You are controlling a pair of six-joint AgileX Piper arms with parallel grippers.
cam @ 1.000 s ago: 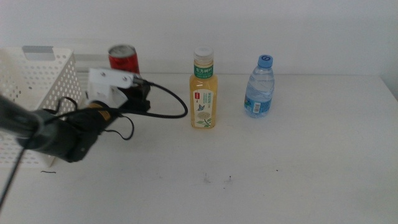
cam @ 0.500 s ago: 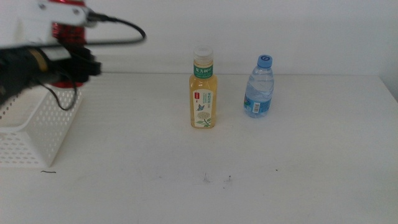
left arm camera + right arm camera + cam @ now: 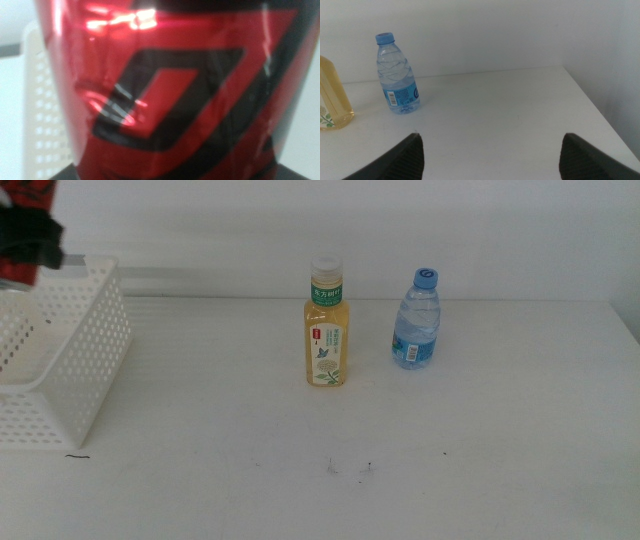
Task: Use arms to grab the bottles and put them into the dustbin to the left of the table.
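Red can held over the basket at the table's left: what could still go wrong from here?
The left gripper holds the red can high at the picture's corner, above the basket's far edge. Released there, it might strike the rim and bounce out rather than drop in. The wrist view is filled by the can, so that camera barely shows the basket. The tea bottle and water bottle stand apart, so the next grab need not tip the neighbour.

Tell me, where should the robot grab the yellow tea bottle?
Probably around the middle of the yellow tea bottle, on its label, coming in level from the front. It stands upright and apart from the water bottle, so both sides are free. The body is wide and fairly straight, while the white cap is narrow. The right end effector is open nearby; the left end effector holds the cola can.
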